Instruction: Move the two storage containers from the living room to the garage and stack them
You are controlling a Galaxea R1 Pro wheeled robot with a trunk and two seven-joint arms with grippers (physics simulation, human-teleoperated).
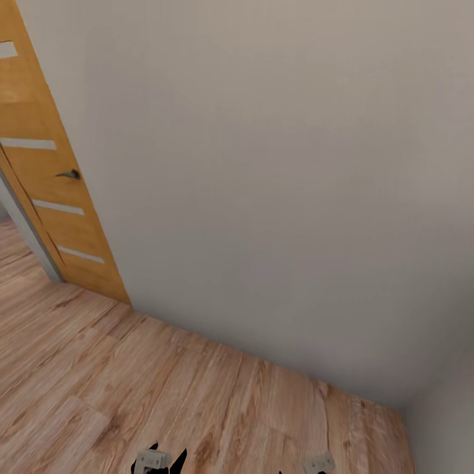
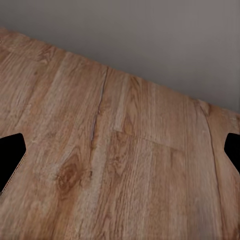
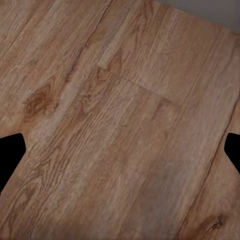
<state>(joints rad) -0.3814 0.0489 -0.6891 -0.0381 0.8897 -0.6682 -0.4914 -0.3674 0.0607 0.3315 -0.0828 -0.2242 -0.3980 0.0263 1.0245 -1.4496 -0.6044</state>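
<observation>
The storage containers are out of view. My left gripper (image 2: 122, 151) hangs open over light wood planks, its dark fingertips (image 2: 10, 156) far apart with nothing between them. My right gripper (image 3: 122, 152) is open in the same way, fingertips (image 3: 10, 155) at the picture's two sides and bare planks between. In the head view, small grey parts of my left arm (image 1: 153, 459) and right arm (image 1: 318, 463) poke in at the bottom edge.
A plain grey-white wall (image 1: 276, 184) stands close ahead and meets a second wall (image 1: 447, 421) in a corner at the right. At the left is an orange wooden door (image 1: 46, 197) with pale slats and a dark handle (image 1: 69, 174). Wood plank floor (image 1: 131, 395) lies below.
</observation>
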